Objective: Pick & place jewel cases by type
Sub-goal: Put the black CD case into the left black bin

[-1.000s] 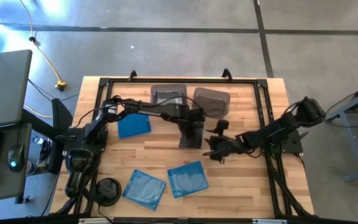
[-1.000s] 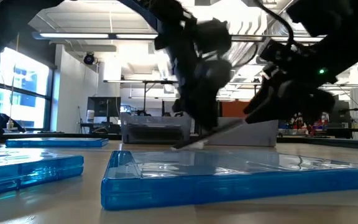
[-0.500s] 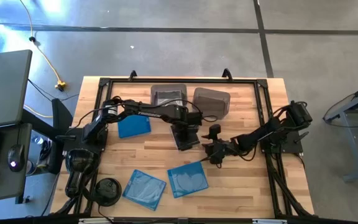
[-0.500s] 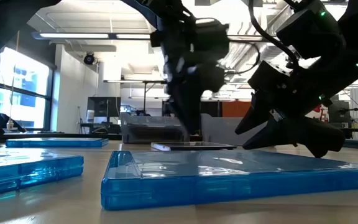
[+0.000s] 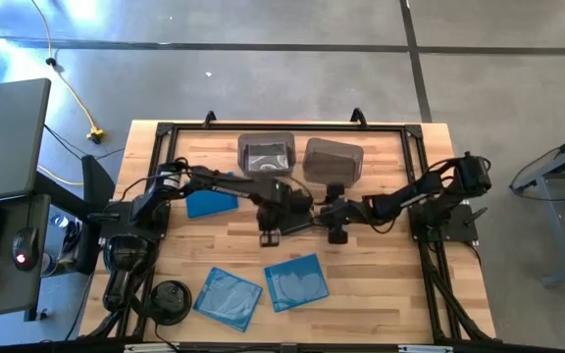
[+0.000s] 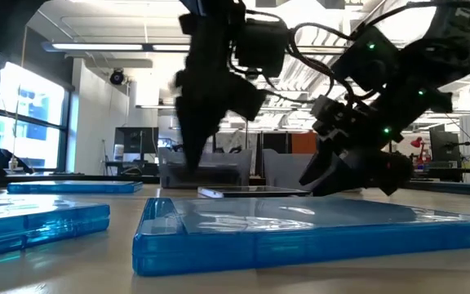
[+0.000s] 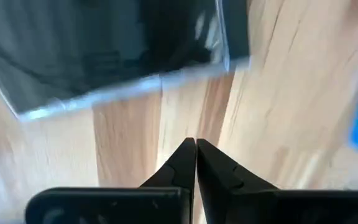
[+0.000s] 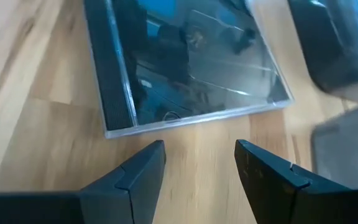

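Note:
A dark jewel case (image 5: 300,222) lies flat on the wooden table (image 5: 381,284) at mid-table; it also shows in the low view (image 6: 251,192) and the right wrist view (image 8: 179,68). My left gripper (image 7: 196,143) is shut and points down over bare wood just left of the case (image 7: 117,43), apart from it (image 5: 268,232). My right gripper (image 8: 199,149) is open and slants down at the case's right edge, short of it (image 5: 335,224). Three blue jewel cases lie flat: one at the left (image 5: 211,203), two at the front (image 5: 229,297) (image 5: 296,281).
Two smoky grey bins (image 5: 266,152) (image 5: 333,159) stand at the table's far edge behind the dark case. A round black object (image 5: 170,299) sits at the front left corner. Bare wood lies open at the front right.
My left gripper has let go of the dark case and gone toward the table's left and near edges. The case, tilted a second ago, now lies flat on the table. My right gripper, still open, has come in toward the case's right edge.

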`<state>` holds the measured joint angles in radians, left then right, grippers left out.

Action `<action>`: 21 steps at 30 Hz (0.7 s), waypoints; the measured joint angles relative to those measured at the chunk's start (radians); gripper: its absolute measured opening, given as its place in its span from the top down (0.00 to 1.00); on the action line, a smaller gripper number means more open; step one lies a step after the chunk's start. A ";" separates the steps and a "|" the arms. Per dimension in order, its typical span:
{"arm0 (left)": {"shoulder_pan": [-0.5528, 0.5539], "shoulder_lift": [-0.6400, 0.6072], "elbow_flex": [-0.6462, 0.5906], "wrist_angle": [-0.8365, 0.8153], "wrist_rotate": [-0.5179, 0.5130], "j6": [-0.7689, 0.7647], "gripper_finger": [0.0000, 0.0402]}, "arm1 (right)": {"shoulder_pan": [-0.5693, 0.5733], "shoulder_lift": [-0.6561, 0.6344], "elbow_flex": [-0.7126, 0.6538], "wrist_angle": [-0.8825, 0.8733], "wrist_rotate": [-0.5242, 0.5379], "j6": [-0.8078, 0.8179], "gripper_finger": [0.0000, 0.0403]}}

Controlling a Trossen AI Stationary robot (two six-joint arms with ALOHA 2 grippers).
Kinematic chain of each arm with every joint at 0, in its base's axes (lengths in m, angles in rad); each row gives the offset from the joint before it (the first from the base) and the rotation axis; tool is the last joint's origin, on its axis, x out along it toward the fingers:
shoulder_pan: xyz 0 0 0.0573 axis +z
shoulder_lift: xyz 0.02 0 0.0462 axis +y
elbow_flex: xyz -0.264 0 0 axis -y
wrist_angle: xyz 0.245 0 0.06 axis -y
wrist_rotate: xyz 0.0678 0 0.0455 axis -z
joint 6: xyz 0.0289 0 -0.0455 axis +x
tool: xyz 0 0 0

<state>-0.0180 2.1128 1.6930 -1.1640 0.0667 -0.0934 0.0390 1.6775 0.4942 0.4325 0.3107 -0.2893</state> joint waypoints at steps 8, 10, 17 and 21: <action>-0.097 -0.002 -0.083 -0.012 -0.267 0.018 0.89 | -0.061 0.001 0.020 -0.008 -0.140 -0.034 0.51; -0.109 -0.002 -0.098 -0.013 -0.317 0.019 0.84 | -0.068 0.001 0.022 -0.012 -0.147 -0.020 0.51; -0.116 -0.002 -0.102 0.120 -0.504 0.034 0.70 | -0.076 0.002 0.023 -0.027 -0.188 0.097 0.51; -0.113 -0.002 -0.131 0.212 -0.550 0.117 0.69 | -0.080 0.002 0.024 -0.047 -0.204 0.224 0.51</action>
<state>-0.1312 2.1109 1.5621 -0.9517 -0.4833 0.0231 -0.0405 1.6791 0.5183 0.3855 0.1069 -0.0648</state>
